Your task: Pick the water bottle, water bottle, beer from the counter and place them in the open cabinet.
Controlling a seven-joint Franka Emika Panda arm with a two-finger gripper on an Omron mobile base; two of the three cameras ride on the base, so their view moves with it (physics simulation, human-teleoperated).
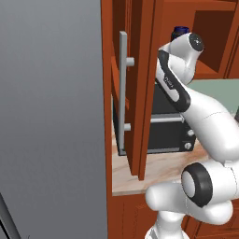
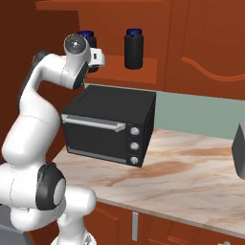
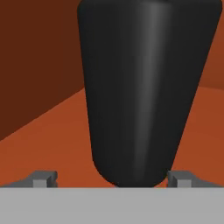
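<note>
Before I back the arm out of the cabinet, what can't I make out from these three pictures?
- Left water bottle: right base view, body hidden by the arm; left base view, hidden by the open cabinet door.
- Claw: hand view, open, but contact with the bottle is unclear.
- Dark object: cut off by the right edge.
- Beer: cannot be located.

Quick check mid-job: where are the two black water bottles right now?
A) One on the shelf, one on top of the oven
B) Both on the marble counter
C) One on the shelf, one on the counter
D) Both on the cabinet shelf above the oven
D: in the right base view one water bottle stands upright on the cabinet shelf, and the second water bottle shows behind the arm, with the gripper open around it.
</note>
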